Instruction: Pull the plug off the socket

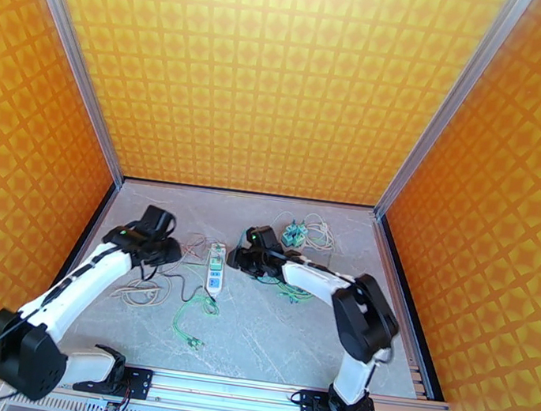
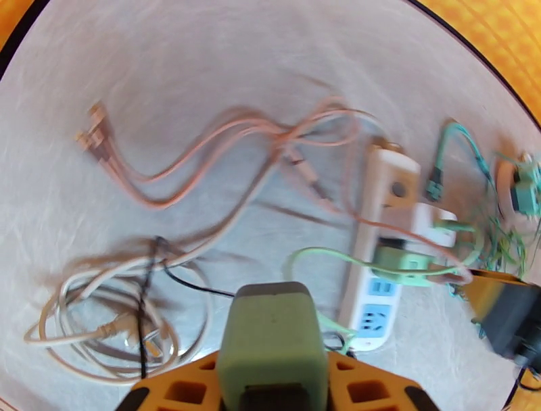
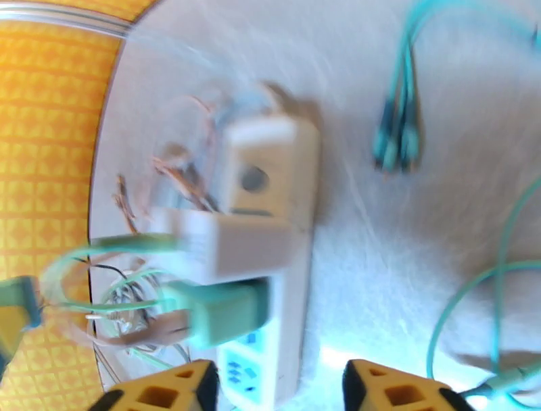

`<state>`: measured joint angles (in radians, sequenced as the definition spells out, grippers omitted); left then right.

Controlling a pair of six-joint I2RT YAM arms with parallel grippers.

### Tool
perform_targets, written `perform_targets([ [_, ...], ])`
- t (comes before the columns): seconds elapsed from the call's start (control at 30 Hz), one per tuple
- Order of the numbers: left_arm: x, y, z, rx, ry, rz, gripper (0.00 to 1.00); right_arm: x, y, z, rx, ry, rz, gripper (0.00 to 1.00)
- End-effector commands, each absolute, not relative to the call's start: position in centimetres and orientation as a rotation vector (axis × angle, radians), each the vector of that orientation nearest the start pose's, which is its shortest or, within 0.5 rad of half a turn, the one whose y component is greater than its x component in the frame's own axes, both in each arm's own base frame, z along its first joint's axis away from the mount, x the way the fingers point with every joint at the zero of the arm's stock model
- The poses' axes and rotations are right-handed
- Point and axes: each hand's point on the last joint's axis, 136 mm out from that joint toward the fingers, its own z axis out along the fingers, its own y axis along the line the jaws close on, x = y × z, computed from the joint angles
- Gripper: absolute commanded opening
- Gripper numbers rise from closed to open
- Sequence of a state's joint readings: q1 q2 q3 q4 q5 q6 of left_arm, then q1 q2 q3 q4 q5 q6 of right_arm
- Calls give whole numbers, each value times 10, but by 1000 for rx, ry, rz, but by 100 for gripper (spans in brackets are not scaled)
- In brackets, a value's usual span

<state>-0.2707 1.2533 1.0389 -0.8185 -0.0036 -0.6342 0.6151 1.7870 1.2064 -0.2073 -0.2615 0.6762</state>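
Though view's blurred, right gripper (image 3: 280, 382) sits wide nr pwr strip (image 3: 270, 169); left gripper (image 2: 270, 395) holds green plug (image 2: 270, 331)

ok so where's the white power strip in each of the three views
top external: power strip below centre, slightly left, lying lengthwise.
left wrist: power strip right of centre, running top to bottom.
right wrist: power strip at centre, running top to bottom.
shared landmark: the light green plug seated mid-strip.

Power strip (image 1: 216, 269) lies flat. Left gripper (image 1: 175, 255) near its left side; right gripper (image 1: 233, 258) just beside its right. Green cable (image 1: 194, 316) trails from its near end.
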Motion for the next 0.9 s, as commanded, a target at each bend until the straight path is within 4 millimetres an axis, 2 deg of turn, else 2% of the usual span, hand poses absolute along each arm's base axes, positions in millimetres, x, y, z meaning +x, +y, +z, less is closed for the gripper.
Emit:
perform_targets([
  [0.0,299,-104,158,-503,2554,-532,33,378,294,143,-73,2446,735,71],
  [0.13,284,-128,142,-502,2519,-781,33,381,279,159,-54,2387,666,84],
  [0.2,275,-133,140,-484,2500,-840,33,381,276,163,-46,2374,653,88],
  [0.23,269,-132,134,-484,2512,-836,34,381,275,166,-43,2370,650,90],
  [0.5,233,-133,90,-539,2612,-845,33,379,274,162,-24,2382,657,91],
  [0.53,227,-132,82,-557,2631,-839,33,378,273,161,-21,2385,657,97],
  [0.67,207,-123,58,-618,2700,-787,32,377,272,159,-13,2389,657,99],
  [0.8,192,-115,41,-669,2762,-721,36,378,272,160,-6,2386,655,98],
  [0.87,184,-104,33,-703,2799,-621,43,378,273,161,-6,2387,663,99],
])
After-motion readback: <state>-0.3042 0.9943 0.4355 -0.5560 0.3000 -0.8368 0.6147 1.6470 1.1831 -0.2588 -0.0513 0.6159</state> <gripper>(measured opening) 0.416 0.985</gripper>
